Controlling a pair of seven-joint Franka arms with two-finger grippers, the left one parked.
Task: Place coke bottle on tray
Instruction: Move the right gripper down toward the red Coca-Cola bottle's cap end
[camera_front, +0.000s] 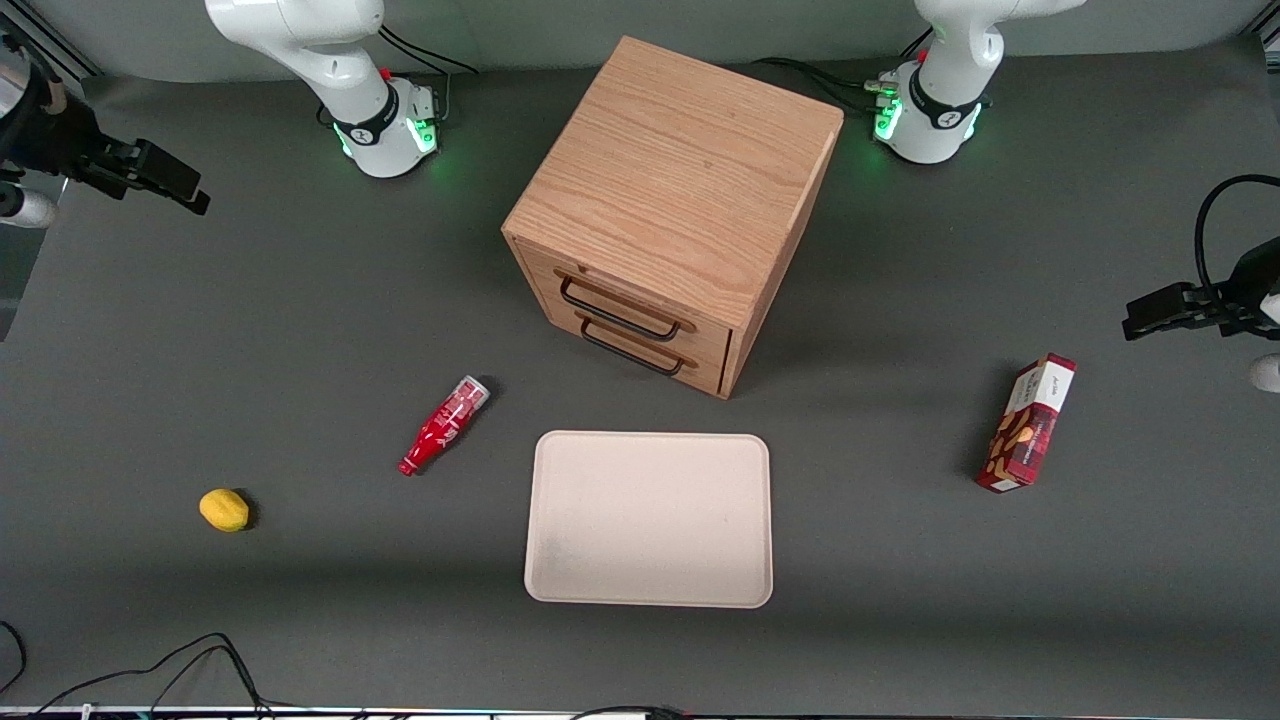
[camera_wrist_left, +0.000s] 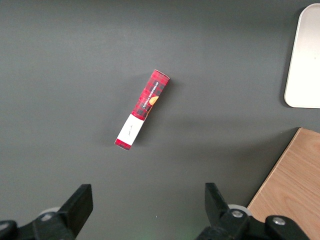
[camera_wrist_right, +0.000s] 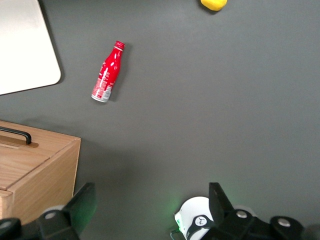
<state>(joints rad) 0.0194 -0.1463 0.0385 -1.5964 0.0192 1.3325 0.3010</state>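
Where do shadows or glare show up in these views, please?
Front view: the wooden cabinet casts a soft shadow toward the parked arm's end, and the coke bottle and lemon cast small ones. Right wrist view: the tray looks washed out; the gripper hangs open high above the table.

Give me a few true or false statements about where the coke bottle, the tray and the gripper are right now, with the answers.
1. The coke bottle lies on its side on the table. True.
2. The bottle is already on the tray. False: it lies beside the tray, apart from it.
3. The gripper holds the bottle. False: it hangs open, far off toward the working arm's end.
4. A lemon lies on the table. True.
5. The cabinet has an open drawer. False: both are shut.
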